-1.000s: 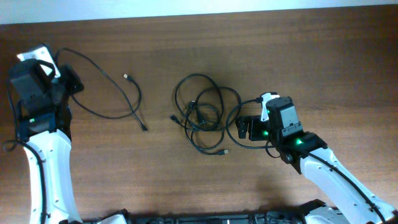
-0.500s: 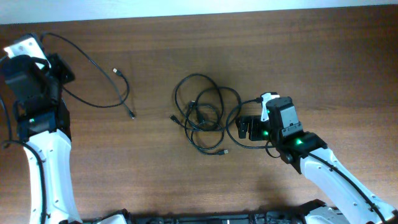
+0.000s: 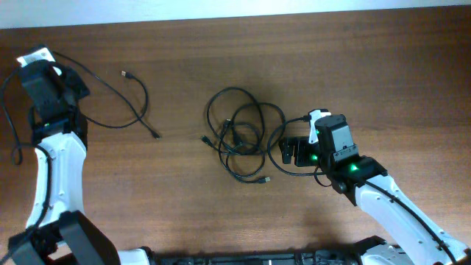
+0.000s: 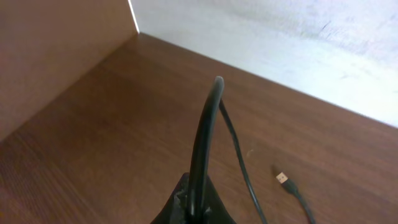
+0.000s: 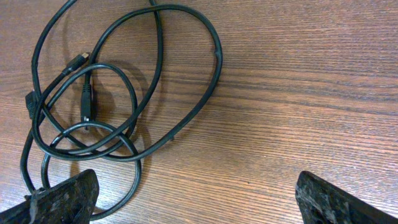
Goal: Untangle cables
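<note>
While the left gripper (image 4: 194, 206) is clamping one cable (image 4: 202, 137) near the table's (image 3: 383, 66) far-left corner, the right gripper (image 3: 289, 152) is hovering wide open (gripping nothing) just beside the other cables (image 3: 237, 132) — tangled mid-table.

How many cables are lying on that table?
3, it seems: one cable lies apart at the left, pinched in the shut left gripper; two more are looped together in the tangle mid-table, by the open right gripper. The tangle may hide another.
</note>
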